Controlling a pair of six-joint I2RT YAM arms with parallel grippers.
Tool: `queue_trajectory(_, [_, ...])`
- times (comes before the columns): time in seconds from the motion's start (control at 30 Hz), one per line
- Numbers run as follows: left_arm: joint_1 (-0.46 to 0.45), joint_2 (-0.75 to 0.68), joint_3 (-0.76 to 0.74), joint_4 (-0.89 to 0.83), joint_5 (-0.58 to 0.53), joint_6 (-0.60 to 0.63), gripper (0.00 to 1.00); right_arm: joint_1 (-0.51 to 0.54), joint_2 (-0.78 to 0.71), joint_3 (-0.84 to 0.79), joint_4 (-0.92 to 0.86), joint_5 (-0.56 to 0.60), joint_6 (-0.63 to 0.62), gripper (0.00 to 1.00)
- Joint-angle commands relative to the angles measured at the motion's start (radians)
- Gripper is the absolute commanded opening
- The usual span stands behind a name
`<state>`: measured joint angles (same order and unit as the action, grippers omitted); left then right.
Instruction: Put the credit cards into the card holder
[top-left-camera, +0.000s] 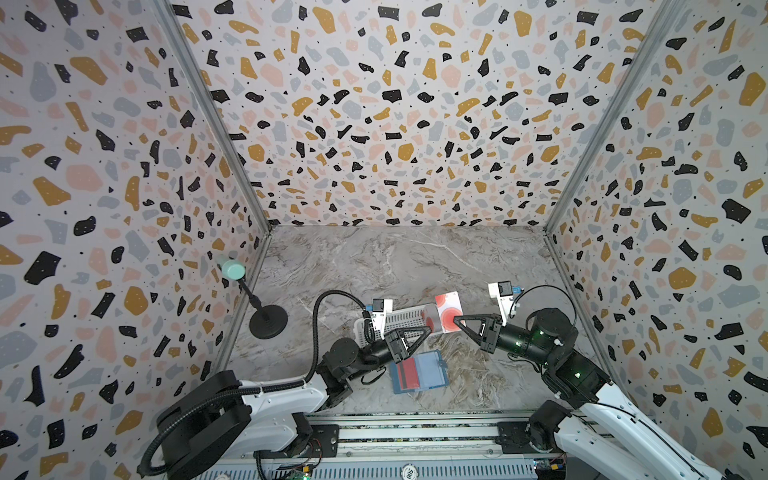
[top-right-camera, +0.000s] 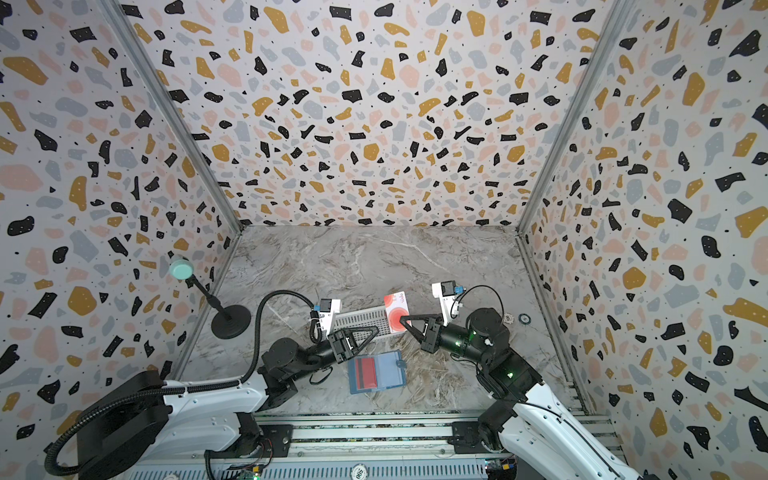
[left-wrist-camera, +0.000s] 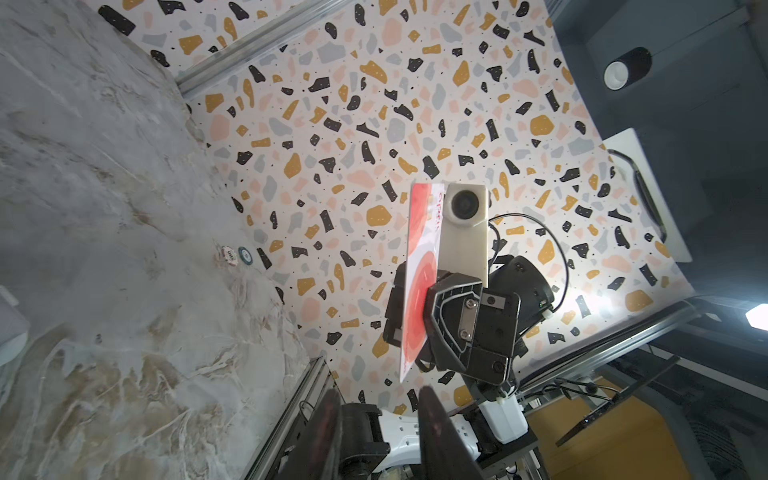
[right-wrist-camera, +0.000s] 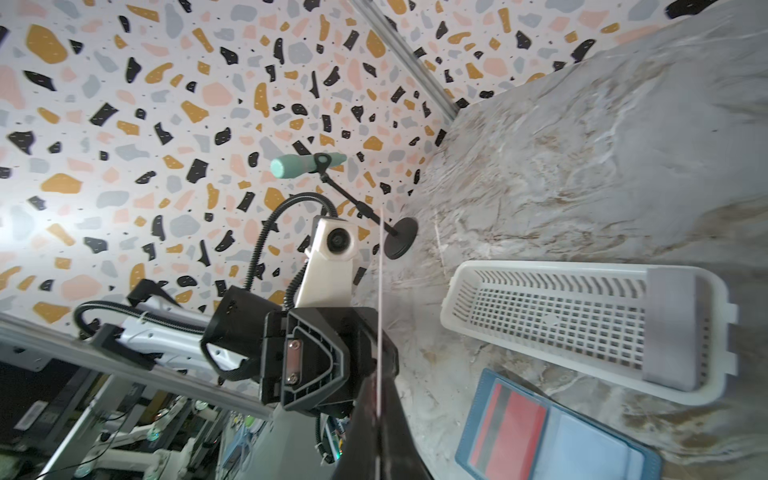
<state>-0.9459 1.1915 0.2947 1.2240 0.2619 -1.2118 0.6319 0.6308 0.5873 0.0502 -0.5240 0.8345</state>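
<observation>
Now, one card (top-left-camera: 449, 316) stands on edge in the air, its pale face and red circle showing in both top views. It is pinched at one end by the right hand (top-left-camera: 457, 321), whose fingers are pressed together on it. A second card (top-left-camera: 409, 372) already sits, red back up, in a pocket of the card holder (top-left-camera: 433, 368). The holder lies open and flat on the worktop (top-left-camera: 395, 266), nearer the robot than the raised card. The left hand (top-left-camera: 424, 330) hovers just beside the raised card, fingers spread with nothing between them. The white basket (top-left-camera: 405, 319) lies behind both hands.

The grip looks like the weak spot. Held only at one end, the card may swivel or slip if it is passed across or pushed against a pocket mouth. The holder seems loose and light, so a card pressed in at a slant would likely shove it along the worktop or buckle the clear pocket instead of sliding in. A mistimed hand-over could drop the card into the basket.
</observation>
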Motion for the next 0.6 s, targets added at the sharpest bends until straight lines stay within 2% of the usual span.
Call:
queue_trajectory(0.0, [-0.007,0.009,0.025,0.166,0.038,-0.037,0.33,-0.005,-0.016,-0.017,0.11,-0.102,0.064,0.0])
queue_trajectory(0.33, [-0.025,0.034,0.076,0.18,0.072,-0.042,0.28,-0.004,0.004,-0.076,0.234,-0.201,0.131,0.0])
queue_trajectory(0.43, [-0.027,0.037,0.081,0.18,0.074,-0.045,0.23,-0.004,0.0,-0.09,0.244,-0.208,0.141,0.0])
queue_trajectory(0.57, [-0.027,0.037,0.077,0.161,0.066,-0.04,0.23,-0.004,-0.019,-0.101,0.246,-0.194,0.142,0.0])
